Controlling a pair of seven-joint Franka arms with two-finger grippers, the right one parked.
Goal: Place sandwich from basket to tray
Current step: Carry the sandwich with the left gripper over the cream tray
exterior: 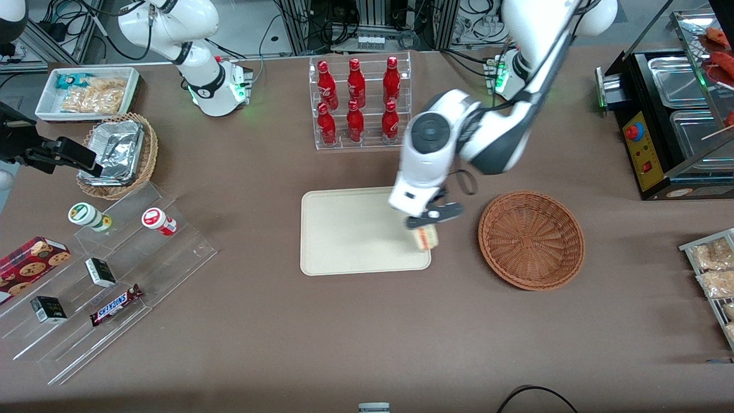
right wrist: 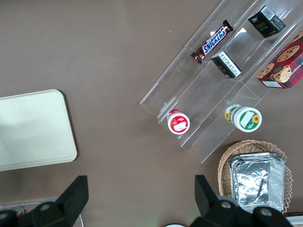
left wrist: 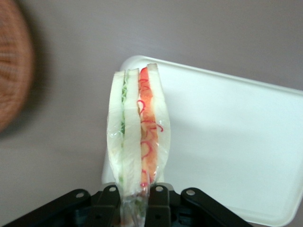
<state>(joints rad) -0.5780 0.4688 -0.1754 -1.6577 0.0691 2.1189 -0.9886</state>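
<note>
**Now over the tray's edge, sandwich in the grip**

The gripper (exterior: 429, 225) hangs above the tray (exterior: 350, 229), at the tray's end nearest the basket (exterior: 531, 239). Its fingers (left wrist: 158, 201) are clamped on the sandwich (exterior: 426, 237), pinching the clear wrap at one end so the wedge sticks out from them. From the wrist camera the sandwich (left wrist: 137, 137) shows its cut edge: pale bread outside, green filling along one layer, red and orange along the other. Under it lie the tray's rounded corner (left wrist: 142, 64) and bare brown table (exterior: 287, 344); the sandwich does not touch the tray. The basket (left wrist: 12, 71) sits just beside the tray, toward the working arm's end of the table, with nothing in it. A clear rack of red bottles (exterior: 358, 100) stands farther from the front camera than the tray.
</note>
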